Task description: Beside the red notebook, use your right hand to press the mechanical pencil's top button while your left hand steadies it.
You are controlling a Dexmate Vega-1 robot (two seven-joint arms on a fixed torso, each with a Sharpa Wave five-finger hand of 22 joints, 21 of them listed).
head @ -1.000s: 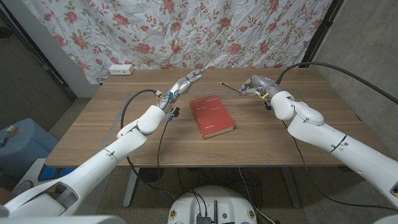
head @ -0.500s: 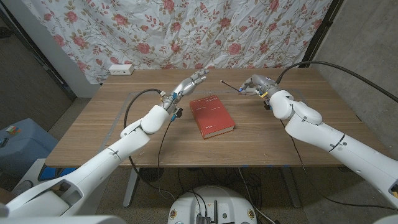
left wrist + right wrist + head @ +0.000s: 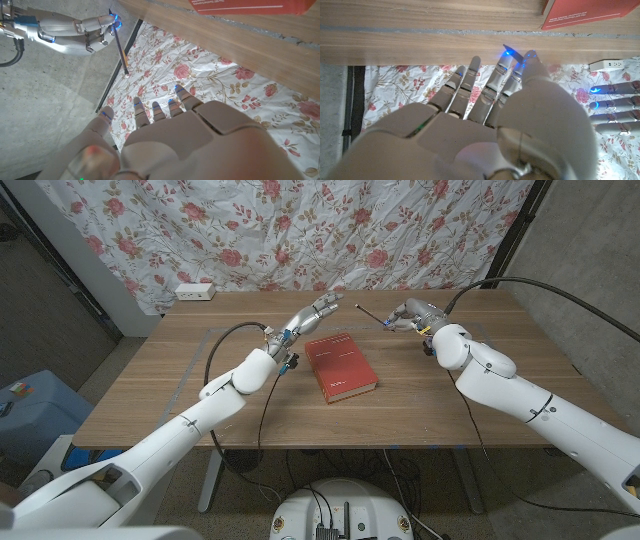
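Reaching further across, the left hand (image 3: 312, 310) has slid past the red notebook (image 3: 340, 367) with fingers spread and nothing in them. That notebook lies mid-bench (image 3: 180, 370). Beyond it, the right hand (image 3: 408, 315) pinches the mechanical pencil (image 3: 370, 315), raised and slanting. Thin, light, slick; I'd steady it mid-barrel, well apart from the button.

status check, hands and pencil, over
Right hand pinches thin dark mechanical pencil, lifted. Left hand open, apart from it. Red notebook between arms, nothing blocking.
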